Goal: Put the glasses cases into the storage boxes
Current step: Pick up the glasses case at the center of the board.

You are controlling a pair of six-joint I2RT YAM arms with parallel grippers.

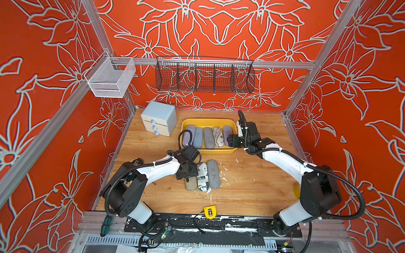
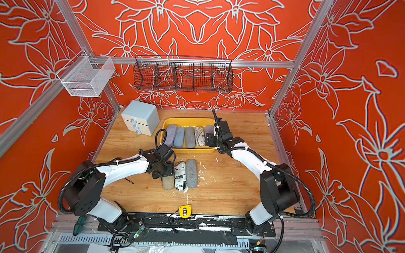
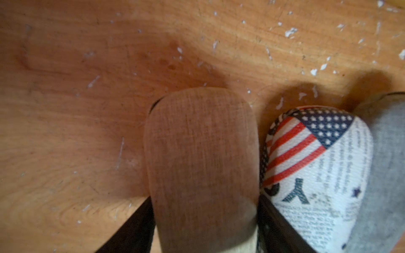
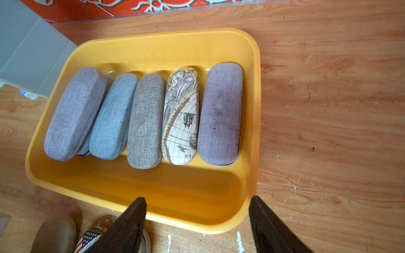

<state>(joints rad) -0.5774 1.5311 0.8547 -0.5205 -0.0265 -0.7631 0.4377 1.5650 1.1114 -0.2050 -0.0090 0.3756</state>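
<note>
Tabletop (image 1: 253,179), left end effector (image 3: 205,198) gripping tan case (image 3: 200,142), right end effector (image 4: 197,198) released, ZUR-printed case (image 4: 182,116)

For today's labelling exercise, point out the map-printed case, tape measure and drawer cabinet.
map-printed case (image 4: 180,116): right wrist view, middle of lid.
tape measure (image 1: 209,212): a top view, yellow body.
drawer cabinet (image 1: 160,112): a top view, top face.

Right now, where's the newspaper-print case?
In both top views the newspaper-print case lies in front of the yellow tray, between the grey case and the tan case the left hand grips.
</note>
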